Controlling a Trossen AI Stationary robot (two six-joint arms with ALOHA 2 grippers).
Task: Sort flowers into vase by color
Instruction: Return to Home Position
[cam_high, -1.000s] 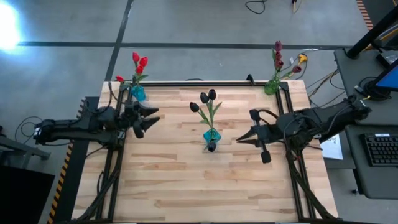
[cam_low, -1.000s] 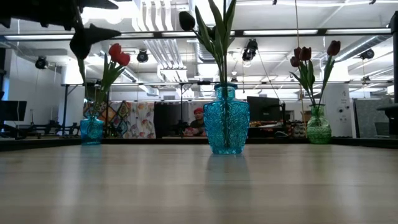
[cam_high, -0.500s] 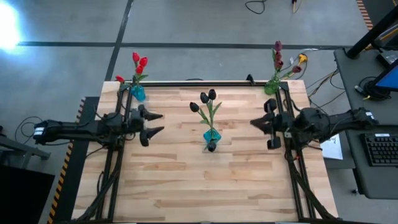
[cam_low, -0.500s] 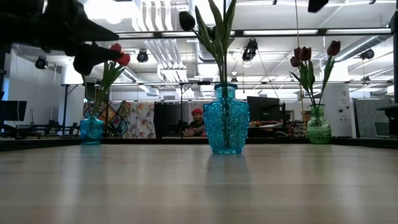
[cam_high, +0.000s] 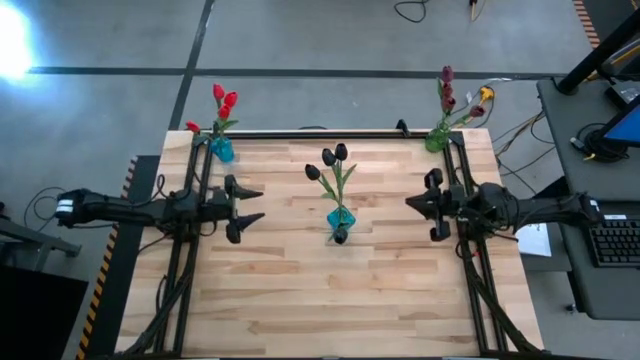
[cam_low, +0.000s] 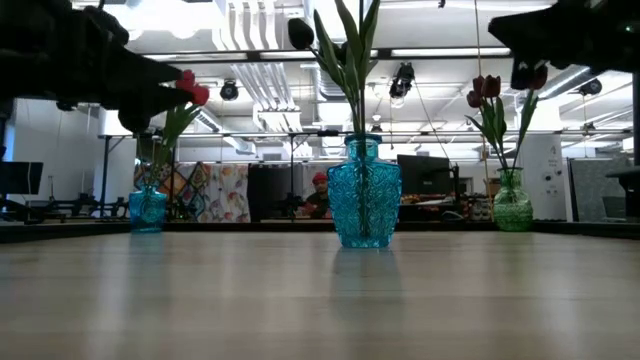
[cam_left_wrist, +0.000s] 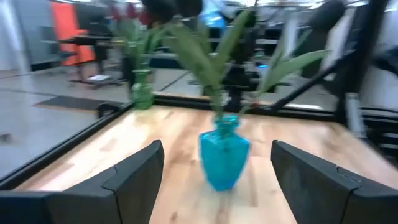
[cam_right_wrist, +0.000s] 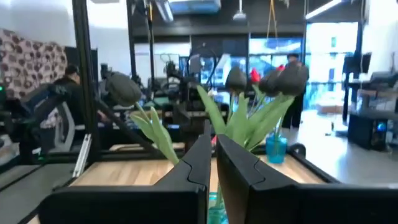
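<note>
Three vases stand upright on the wooden table. A blue vase (cam_high: 339, 222) at the centre holds black tulips (cam_high: 333, 158). A small blue vase (cam_high: 221, 150) at the far left corner holds red tulips (cam_high: 223, 98). A green vase (cam_high: 436, 140) at the far right corner holds dark maroon tulips (cam_high: 447, 88). My left gripper (cam_high: 258, 203) hovers left of the centre vase, open and empty, its fingers (cam_left_wrist: 134, 177) pointing at that vase (cam_left_wrist: 224, 155). My right gripper (cam_high: 408, 203) hovers right of the centre vase, shut and empty, facing the black tulips (cam_right_wrist: 124, 90).
A black rail (cam_high: 320, 133) runs along the table's far edge, and dark frame bars line both sides. Bare wood lies between the centre vase and the near edge. In the low view both arms hang high above the table, with a person (cam_low: 318, 195) far behind in the room.
My right gripper has drawn back from the centre vase toward the table's right edge and levelled out. My left gripper has shifted slightly toward the near edge and levelled. The vases and flowers have stayed where they were.
</note>
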